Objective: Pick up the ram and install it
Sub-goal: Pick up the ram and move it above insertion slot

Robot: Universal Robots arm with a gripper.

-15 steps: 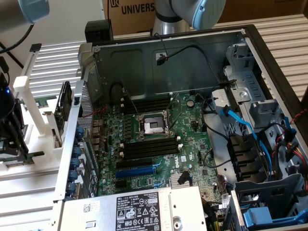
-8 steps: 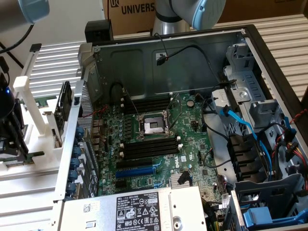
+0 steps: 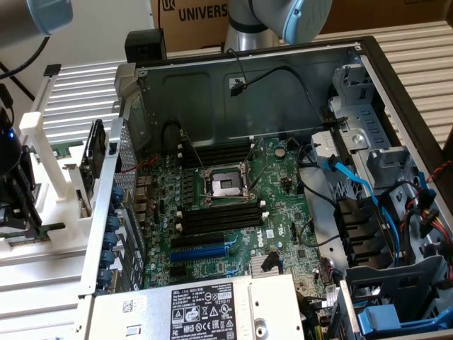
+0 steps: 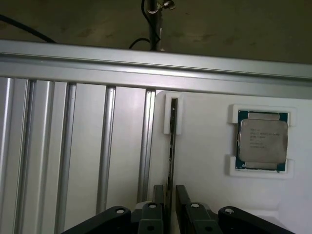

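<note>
Dark-green and seen edge-on, the ram (image 4: 171, 146) stands upright in a slot of the white holder (image 4: 204, 165), which lies on the ribbed aluminium bench (image 4: 63, 156). The claw (image 4: 169, 191) points straight down at it from above, with its two black fingers (image 4: 158, 195) one on each side of the stick around the middle of its length. The jaws stand only slightly open, and a thin pale gap shows between each finger and the board, so the stick is straddled, not clamped. The ram has not yet left its slot. On the same holder, well apart from the ram, a square silver processor (image 4: 262, 140) lies flat in its own recess.

In the exterior view the arm (image 3: 283, 18) rises behind the open computer case (image 3: 368, 64). One grey, blue-capped joint shows at the top edge and another in the upper corner on the exterior view's left. The wrist hangs low at that view's left edge, over the white holder beside the case. That puts the claw well apart from the motherboard (image 3: 233, 205), which lies flat inside the case. On the board, long black memory slots (image 3: 216, 216) with white end clips run on both sides of the processor socket (image 3: 223, 185).
</note>
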